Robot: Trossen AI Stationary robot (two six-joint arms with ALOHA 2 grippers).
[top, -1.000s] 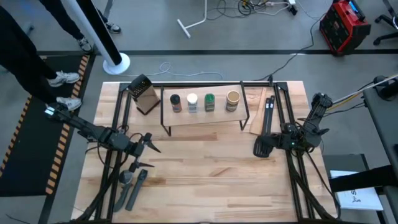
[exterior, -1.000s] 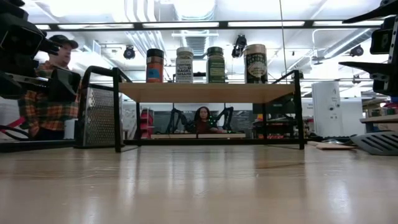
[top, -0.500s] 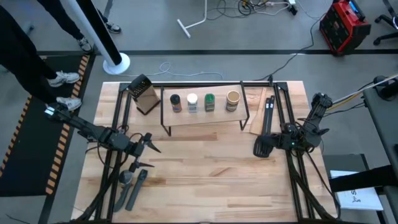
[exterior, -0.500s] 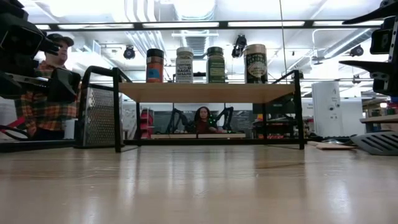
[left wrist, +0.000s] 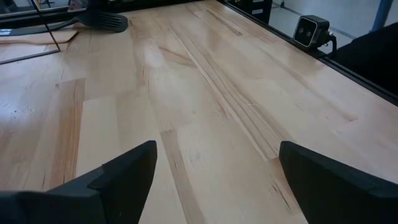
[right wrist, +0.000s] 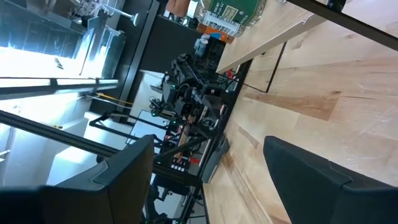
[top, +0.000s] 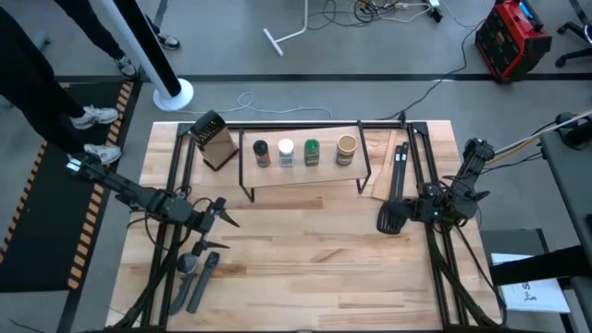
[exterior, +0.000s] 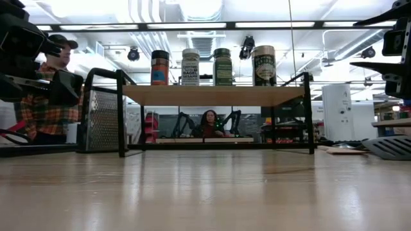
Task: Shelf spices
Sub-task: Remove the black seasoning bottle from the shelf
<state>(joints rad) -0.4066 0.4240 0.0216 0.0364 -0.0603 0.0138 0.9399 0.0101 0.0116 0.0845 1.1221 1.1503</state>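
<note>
Four spice jars stand upright in a row on the shelf: black-topped, white-topped, green and tan-topped. In the low view they stand on the shelf board: black-topped, white-topped, green, tan-topped. My left gripper is open and empty over the table's left part; its wrist view shows bare wood between the fingers. My right gripper is open and empty at the right.
A dark box grater stands left of the shelf. A black spatula and a thin wooden board lie right of it. Grey utensils lie near the front left. People stand beyond the table.
</note>
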